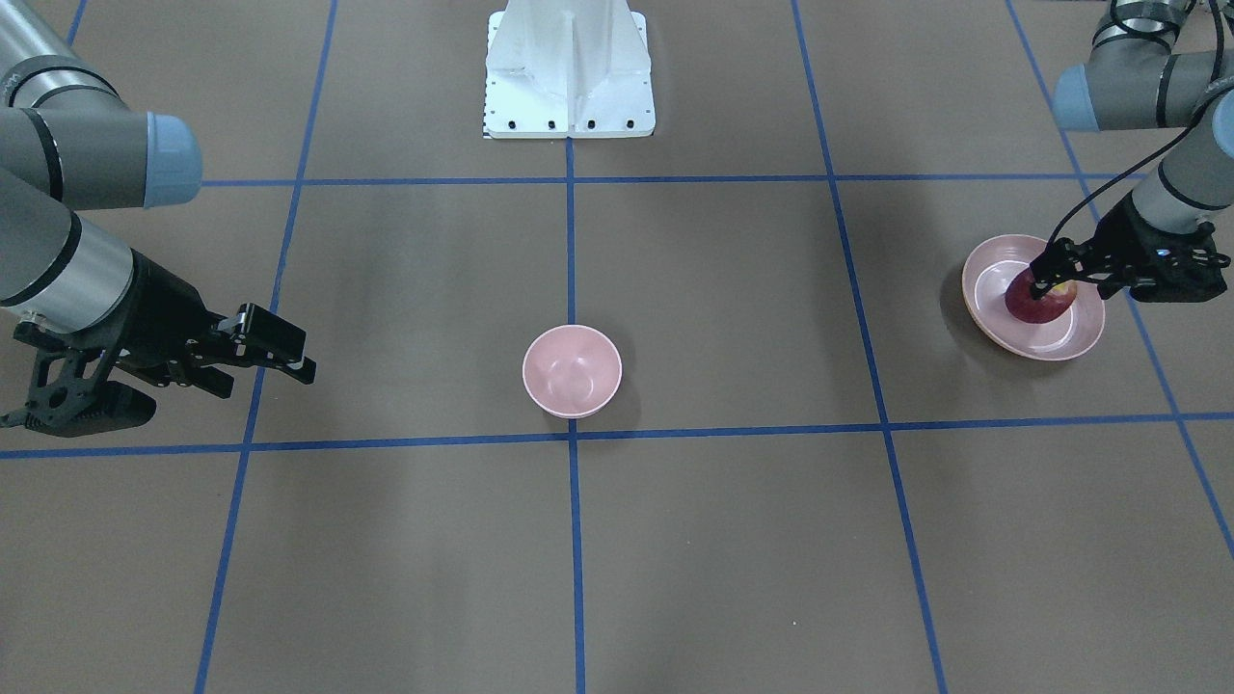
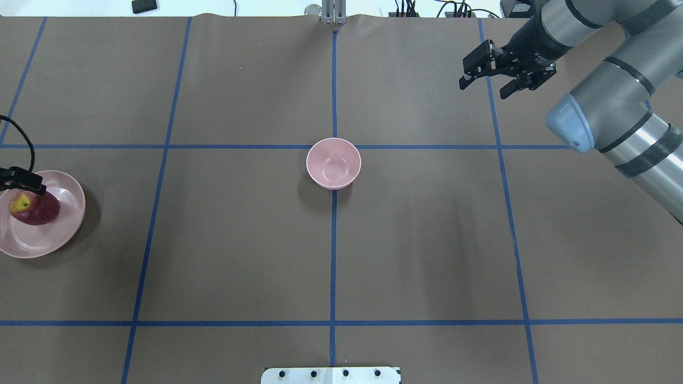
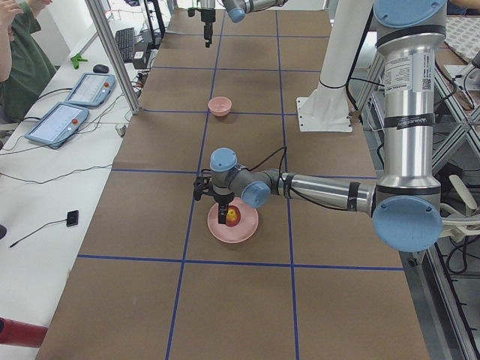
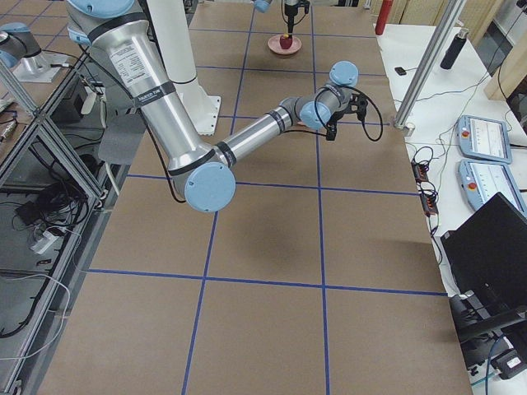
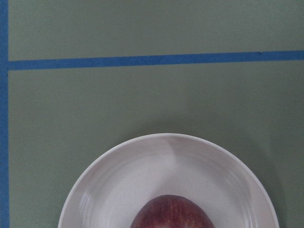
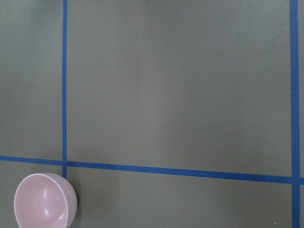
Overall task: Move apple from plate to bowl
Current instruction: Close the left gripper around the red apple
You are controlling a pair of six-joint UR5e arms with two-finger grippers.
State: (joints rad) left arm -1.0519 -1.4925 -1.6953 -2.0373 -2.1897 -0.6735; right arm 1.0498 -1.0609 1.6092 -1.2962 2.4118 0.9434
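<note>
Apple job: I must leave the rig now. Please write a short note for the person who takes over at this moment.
Left claw: just above the apple, fingers open; it has not closed on it.
Right claw: open and empty, above the table, away from the bowl.
The apple lies on the plate at the robot's left end. The bowl stands empty at the centre.
Under way: the reach to the apple.
To do: grip, lift, carry to the bowl, release.
</note>
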